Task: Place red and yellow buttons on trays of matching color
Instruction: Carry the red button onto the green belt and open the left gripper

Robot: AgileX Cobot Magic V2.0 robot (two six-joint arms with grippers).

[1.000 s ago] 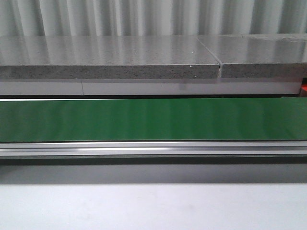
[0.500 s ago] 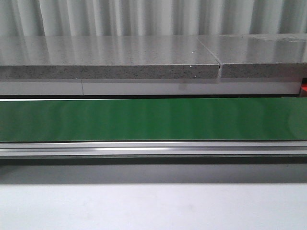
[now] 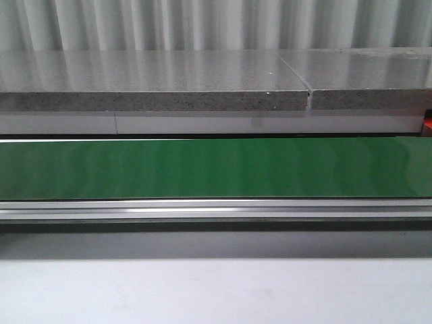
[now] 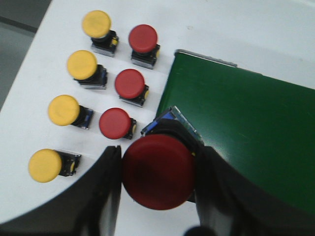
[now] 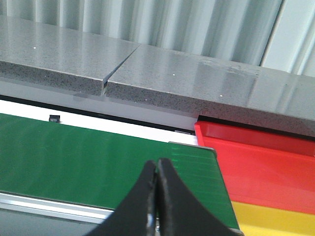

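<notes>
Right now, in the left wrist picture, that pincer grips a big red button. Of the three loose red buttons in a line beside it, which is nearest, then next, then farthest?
From the left pincer:
1. Nearest red button, just beside the held button.
2. Middle red button, next along the line.
3. Far red button, at the line's end.

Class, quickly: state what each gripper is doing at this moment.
Left gripper: shut on a red button.
Right gripper: shut, fingertips together, holding nothing.
</notes>
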